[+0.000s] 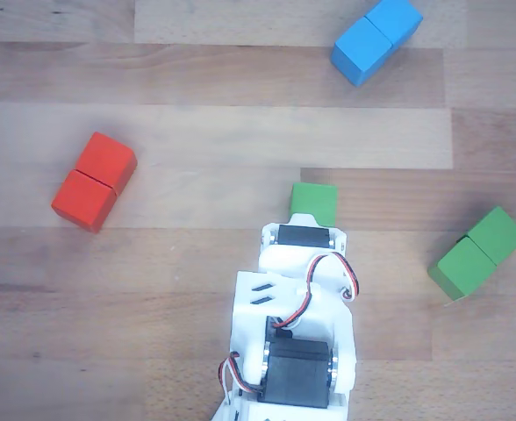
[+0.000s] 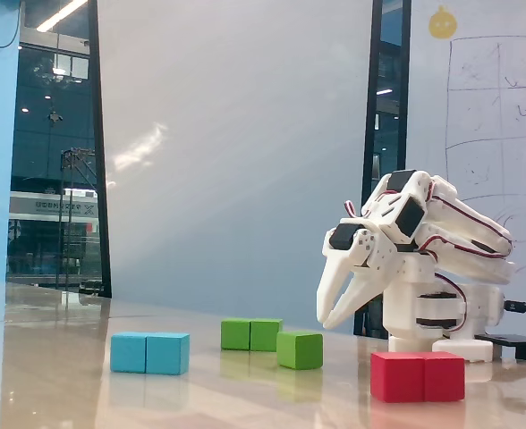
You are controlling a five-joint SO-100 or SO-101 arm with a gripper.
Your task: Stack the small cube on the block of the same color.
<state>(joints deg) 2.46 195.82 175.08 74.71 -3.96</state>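
Note:
The small green cube (image 1: pixel 314 202) sits on the wooden table just beyond the arm's front end; in the fixed view the cube (image 2: pixel 300 349) rests on the table. The green oblong block (image 1: pixel 477 253) lies to the right in the other view, well apart from the cube, and behind-left of it in the fixed view (image 2: pixel 251 334). My gripper (image 2: pixel 326 321) hangs above the table, just right of and above the cube, touching nothing. Its fingers point down with a narrow gap between them. In the other view the arm body (image 1: pixel 297 342) hides the fingertips.
A red oblong block (image 1: pixel 94 181) lies at the left and a blue oblong block (image 1: pixel 376 39) at the top right of the other view. In the fixed view the red block (image 2: pixel 418 375) is in front of the arm base and the blue block (image 2: pixel 150 352) is at the left.

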